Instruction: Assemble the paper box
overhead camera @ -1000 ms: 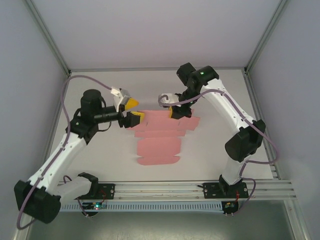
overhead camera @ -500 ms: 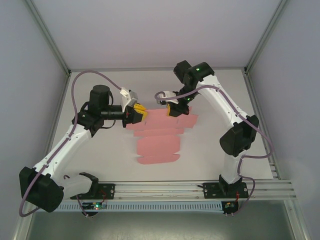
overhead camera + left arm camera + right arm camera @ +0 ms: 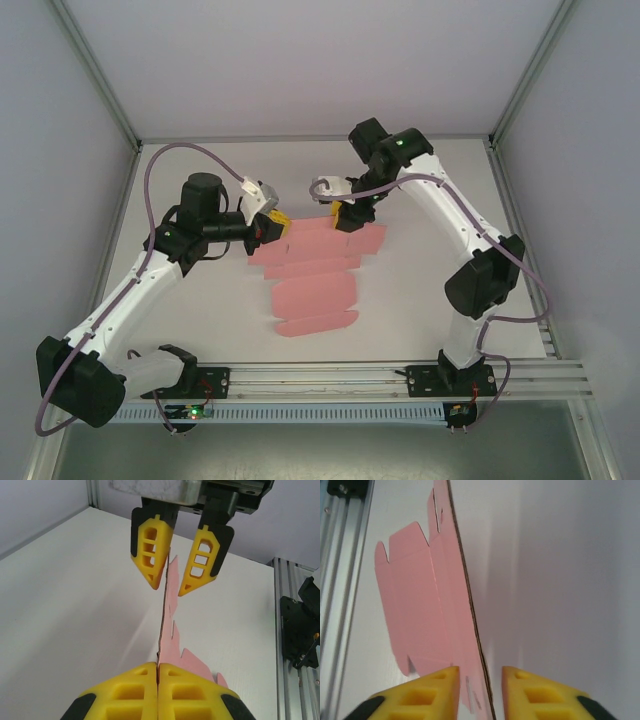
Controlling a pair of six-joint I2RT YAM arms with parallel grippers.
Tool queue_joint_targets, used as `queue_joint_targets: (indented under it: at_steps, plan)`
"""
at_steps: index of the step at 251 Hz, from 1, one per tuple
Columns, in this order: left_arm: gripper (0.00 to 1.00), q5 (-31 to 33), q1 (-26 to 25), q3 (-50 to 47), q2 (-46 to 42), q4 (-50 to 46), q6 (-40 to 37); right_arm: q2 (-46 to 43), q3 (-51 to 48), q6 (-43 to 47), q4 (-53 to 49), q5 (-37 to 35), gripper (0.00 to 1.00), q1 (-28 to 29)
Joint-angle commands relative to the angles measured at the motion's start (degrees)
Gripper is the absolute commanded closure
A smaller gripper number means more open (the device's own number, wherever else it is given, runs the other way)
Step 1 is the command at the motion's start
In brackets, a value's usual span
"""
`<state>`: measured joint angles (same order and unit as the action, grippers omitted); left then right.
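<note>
Paper box (image 3: 315, 288) on white table (image 3: 405, 295)

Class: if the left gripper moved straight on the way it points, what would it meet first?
Shut on the paper box edge, the left gripper points along the sheet; it would probably meet the open right gripper first, though depth is unclear.

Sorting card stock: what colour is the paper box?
The paper box is pink, clearest from the top external view.
</note>
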<state>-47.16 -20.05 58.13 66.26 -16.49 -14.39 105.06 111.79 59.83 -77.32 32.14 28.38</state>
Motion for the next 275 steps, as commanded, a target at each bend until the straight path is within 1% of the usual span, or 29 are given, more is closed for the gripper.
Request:
queue_joint_targets:
  at_steps: [1,27,39,54,69,86,112,138,152,174,201,210,224,243,260,275]
  plan:
    - [1.00,0.4,-1.1,-0.2,-0.7,-0.4,-1.6,-2.2,-2.2,-1.6,2.9,-0.3,0.81,0.2]
    - [1.00,0.9,-1.2,-0.6,-1.3,1.6,-0.6,-2.6,-4.1,-2.1,4.2,-2.7,0.85,0.5]
    - [1.00,2.3,-1.2,-1.1,-1.7,2.9,0.3,-2.8,-5.2,-2.6,5.0,-3.6,0.86,0.7]
    - [1.00,5.5,-1.7,-1.5,-1.7,4.0,1.2,-3.3,-6.9,-3.9,6.9,-4.6,0.92,0.9]
    - [1.00,9.0,-2.4,-1.5,-1.3,3.8,1.1,-4.5,-9.2,-6.9,11.3,-6.2,1.00,1.3]
    - [1.00,14.9,-4.2,-1.5,-0.5,3.7,0.9,-6.8,-12.7,-12.1,18.2,-8.8,1.00,2.1]
    - [1.00,26.2,-7.6,-1.9,1.1,5.3,1.0,-11.1,-19.3,-20.5,29.6,-15.8,1.00,4.0]
    - [1.00,37.3,-10.1,-3.2,2.7,9.4,3.3,-14.0,-23.5,-28.7,35.9,-19.1,1.00,4.9]
    - [1.00,41.5,-11.3,-4.1,3.3,11.8,4.2,-14.8,-24.4,-34.2,37.8,-19.5,1.00,4.9]
    - [1.00,45.4,-12.8,-5.9,4.1,15.9,5.2,-15.1,-24.6,-40.8,38.7,-19.2,1.00,5.0]
    - [0.99,48.7,-14.5,-8.2,5.4,21.6,7.0,-15.4,-26.1,-43.8,40.3,-19.2,1.00,6.0]
    - [0.96,50.1,-15.4,-8.8,6.1,23.5,7.6,-15.4,-26.4,-44.9,40.7,-19.6,1.00,6.2]
    - [0.99,52.0,-16.7,-9.1,7.1,25.4,7.8,-15.0,-26.3,-47.2,41.1,-20.0,1.00,6.3]
    - [1.00,56.4,-18.9,-9.3,9.0,27.9,8.1,-14.5,-26.1,-49.8,41.5,-19.6,1.00,6.4]
    - [1.00,60.9,-20.9,-9.1,11.0,30.6,9.1,-14.2,-26.3,-50.1,41.9,-19.0,1.00,7.0]
    - [1.00,62.8,-21.9,-8.4,12.7,31.5,10.1,-14.1,-26.7,-50.4,42.5,-19.6,1.00,7.4]
